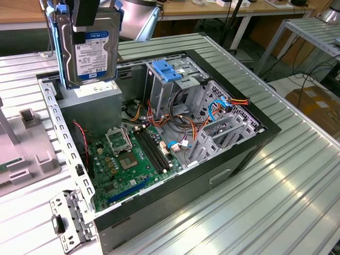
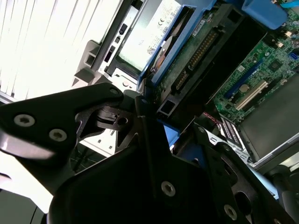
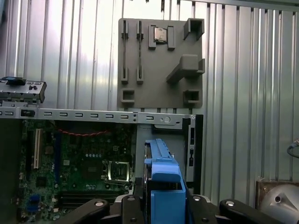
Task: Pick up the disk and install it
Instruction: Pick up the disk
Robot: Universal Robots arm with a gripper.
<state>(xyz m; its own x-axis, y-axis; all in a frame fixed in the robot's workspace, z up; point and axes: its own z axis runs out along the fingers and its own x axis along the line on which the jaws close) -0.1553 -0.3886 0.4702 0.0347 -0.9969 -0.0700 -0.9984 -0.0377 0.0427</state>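
Disk (image 1: 91,56) hangs upright above power-supply box (image 1: 93,109), gripper (image 1: 85,24) clamped across its top end. Likely stiff, dense, shock-sensitive: hold casing or blue rails (image 1: 59,53) firmly.

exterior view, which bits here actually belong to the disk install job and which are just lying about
In the job: the disk, gripped upright by the hand above the case; the open computer case; its drive cage.

Lying about: grey fixture plate on the table; metal bracket by the case corner; cardboard box beyond the table.
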